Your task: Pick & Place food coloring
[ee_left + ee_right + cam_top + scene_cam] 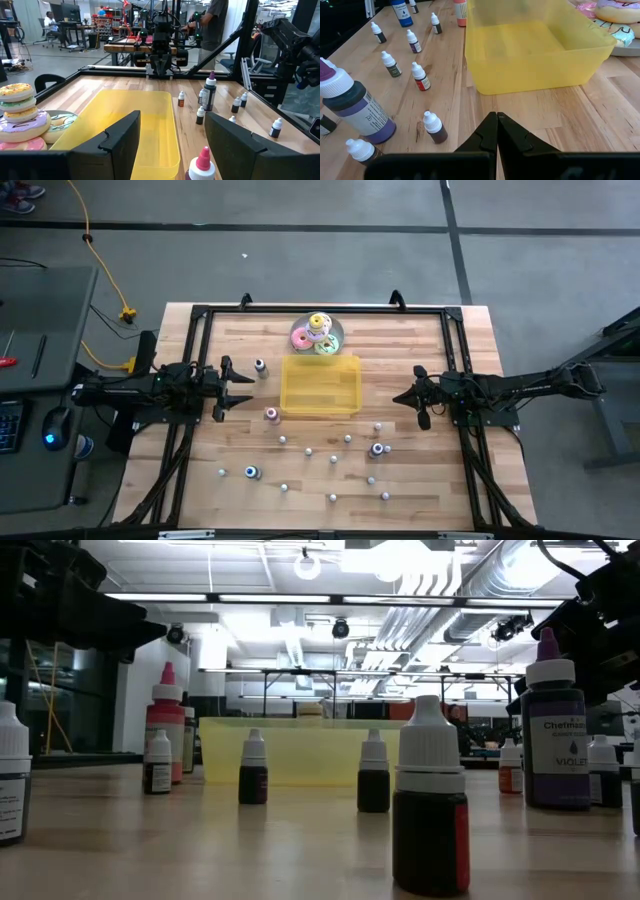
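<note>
Left claw wide, empty — right claw pinched closed, empty, near yellow tray.

You have a translucent yellow tray sitting mid-surface, and nothing lies in it. Just beyond its far edge stands a round plate stacked with pastel ring toys. The wooden surface carries a black frame around its edges. Off to the left you can see a yellow cable on the floor and a dark desk.
</note>
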